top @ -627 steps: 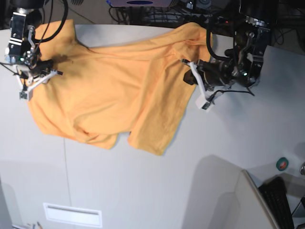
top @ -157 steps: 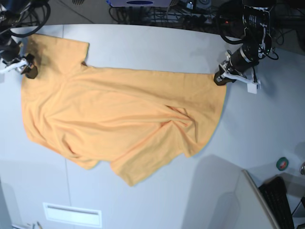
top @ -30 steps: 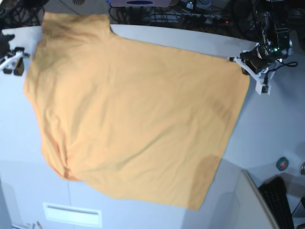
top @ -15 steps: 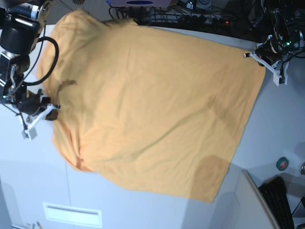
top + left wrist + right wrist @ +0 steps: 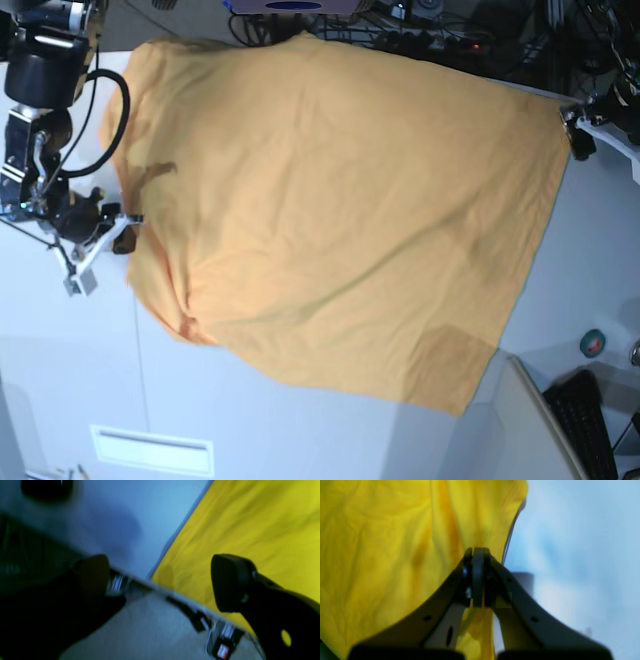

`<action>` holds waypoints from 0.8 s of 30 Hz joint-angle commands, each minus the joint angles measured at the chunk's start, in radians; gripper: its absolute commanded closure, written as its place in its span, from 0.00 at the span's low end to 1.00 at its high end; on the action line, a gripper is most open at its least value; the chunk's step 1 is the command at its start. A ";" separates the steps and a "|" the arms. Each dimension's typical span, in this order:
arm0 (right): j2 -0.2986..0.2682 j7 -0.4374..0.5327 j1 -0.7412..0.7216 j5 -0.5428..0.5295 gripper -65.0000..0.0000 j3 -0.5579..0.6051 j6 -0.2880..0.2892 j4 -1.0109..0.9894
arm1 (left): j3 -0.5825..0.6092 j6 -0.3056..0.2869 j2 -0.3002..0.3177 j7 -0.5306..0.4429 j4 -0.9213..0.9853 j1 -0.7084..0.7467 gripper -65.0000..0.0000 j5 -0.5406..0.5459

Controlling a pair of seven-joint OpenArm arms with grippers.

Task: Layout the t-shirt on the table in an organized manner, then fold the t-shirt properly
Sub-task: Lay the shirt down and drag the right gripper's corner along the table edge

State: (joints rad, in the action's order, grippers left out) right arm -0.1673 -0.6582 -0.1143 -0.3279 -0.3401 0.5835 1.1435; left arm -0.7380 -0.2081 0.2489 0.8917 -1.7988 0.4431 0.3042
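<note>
The orange-yellow t-shirt (image 5: 330, 210) is spread wide over the table (image 5: 300, 430), its back edge raised toward the rear. In the base view my right gripper (image 5: 122, 232) is at the shirt's left edge. The right wrist view shows that gripper (image 5: 476, 555) shut on a pinch of the yellow cloth (image 5: 382, 542). My left gripper (image 5: 590, 135) is at the shirt's far right corner. In the left wrist view it (image 5: 162, 580) stands wide open, with the shirt's (image 5: 250, 530) corner lying loose between and beyond the two dark fingers (image 5: 232, 580).
A green tape roll (image 5: 594, 343) and a black keyboard (image 5: 590, 420) lie at the lower right beside a grey panel (image 5: 520, 420). A white slot plate (image 5: 152, 450) is near the front edge. Cables and equipment (image 5: 400, 25) line the back.
My left gripper has opened and let go of the shirt's right corner. My right gripper, free a second ago, has shut on the left edge and moved a little rightward with it.
</note>
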 commanded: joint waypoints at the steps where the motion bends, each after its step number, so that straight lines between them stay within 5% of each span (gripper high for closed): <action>1: -0.013 0.021 -0.041 -0.007 1.00 -0.001 0.003 0.010 | -0.007 0.009 0.008 -0.012 -0.014 -0.007 0.07 -0.006; 4: -0.010 0.022 -0.140 0.086 1.00 -0.001 0.003 -0.073 | 0.019 0.009 -0.035 -0.013 0.017 -0.109 0.21 -0.015; 6: -0.005 0.030 -0.210 0.158 1.00 -0.001 0.003 -0.161 | 0.067 0.011 -0.038 -0.018 0.090 -0.168 0.39 -0.017; 10: -0.004 0.125 -0.315 0.238 1.00 -0.007 0.003 -0.337 | 0.153 0.014 -0.036 -0.019 0.297 -0.304 0.99 -0.017; 21: -0.005 0.168 -0.338 0.253 1.00 -0.003 0.002 -0.429 | 0.232 0.014 -0.013 -0.078 0.575 -0.424 1.00 -0.018; 24: -0.007 0.217 -0.338 0.255 1.00 -0.001 -0.089 -0.471 | 0.317 0.014 0.020 -0.133 0.657 -0.412 1.00 -0.018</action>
State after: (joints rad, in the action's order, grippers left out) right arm -0.1600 -0.4458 -0.4278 -0.0723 -0.3420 0.4854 0.6605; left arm -0.4213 -0.1986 0.2653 0.7383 -1.1404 0.0326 0.2935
